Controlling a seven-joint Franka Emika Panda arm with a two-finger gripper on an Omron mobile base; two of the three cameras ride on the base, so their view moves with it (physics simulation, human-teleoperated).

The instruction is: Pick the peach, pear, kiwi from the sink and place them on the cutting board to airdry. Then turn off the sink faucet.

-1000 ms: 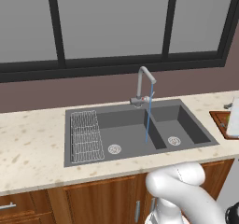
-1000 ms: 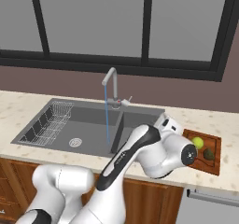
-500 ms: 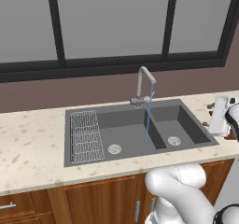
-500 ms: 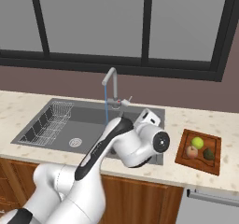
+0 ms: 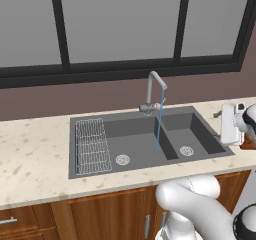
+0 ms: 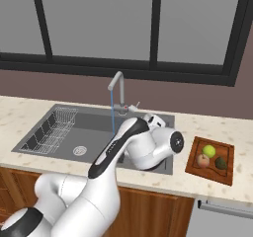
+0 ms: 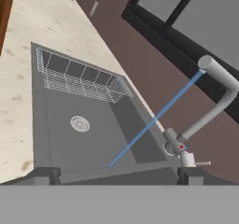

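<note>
1. The large dark grey rectangular double-basin sink [image 5: 145, 144] is set into a pale speckled stone counter [image 5: 35, 154] beneath a dark-framed window [image 6: 153, 23].
2. A wire rack [image 5: 92, 145] fills the left end of the larger basin, and a round silver drain [image 5: 122, 159] lies in the floor of each basin (the second drain sits in the smaller right-hand basin).
3. The tall thin silver gooseneck faucet [image 6: 117, 88] stands at the back rim of the sink, and a thin blue water stream [image 5: 159, 121] falls from its spout onto the basin floor near the divider.
4. The flat reddish-brown wooden cutting board [image 6: 193, 163] lies on the counter to the right of the sink.
5. On the board rest the small yellow-green pear [image 6: 209, 151], the reddish-orange peach [image 6: 202, 160] just in front of it, and the dark brownish-green kiwi [image 6: 221, 163] to their right, all three close together.
6. The two-finger gripper [image 7: 119, 174] hangs over the right end of the sink, its dark fingertips [image 7: 44, 174] spread wide with nothing between them; the hand view looks across the basin toward the faucet base and its short side handle [image 7: 201, 163].
</note>
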